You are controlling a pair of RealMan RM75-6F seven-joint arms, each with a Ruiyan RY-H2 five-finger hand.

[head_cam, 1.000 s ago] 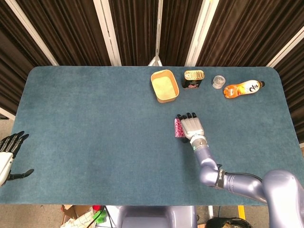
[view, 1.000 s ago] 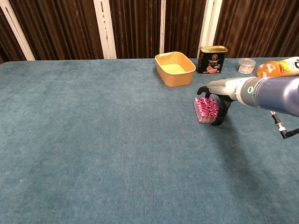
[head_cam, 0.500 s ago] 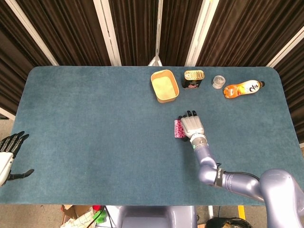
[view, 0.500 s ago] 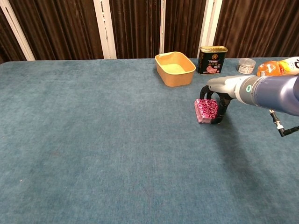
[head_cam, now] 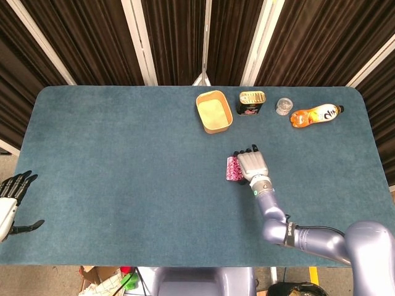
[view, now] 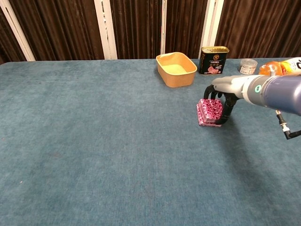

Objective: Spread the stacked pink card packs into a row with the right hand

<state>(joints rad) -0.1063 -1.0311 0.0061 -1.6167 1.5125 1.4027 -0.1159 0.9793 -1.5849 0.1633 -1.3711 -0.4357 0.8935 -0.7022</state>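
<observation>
The stack of pink patterned card packs (view: 209,112) sits mid-counter, right of centre, and the right hand (view: 225,92) is draped over it, dark fingers (view: 227,109) curled down the stack's right side. In the chest view the upper packs look lifted or slid slightly off the bottom one, so I'd judge the hand is gripping the upper packs together. No row yet: every pack is in one pile, so nearly all the spreading is left to do.

The left hand (head_cam: 11,196) hangs off the counter's left end, fingers apart, holding nothing.

Room to work? Plenty. The blue felt-covered counter (head_cam: 123,172) is bare to the left of the stack and toward the near edge. Behind the stack it's busier: a tan rectangular tub (view: 176,68) stands near, a dark tin can (view: 214,59) just beside that, then a small clear jar (view: 248,66) and an orange bottle (head_cam: 315,115) lying on its side. Laying the row leftward or toward the near edge looks safest.
</observation>
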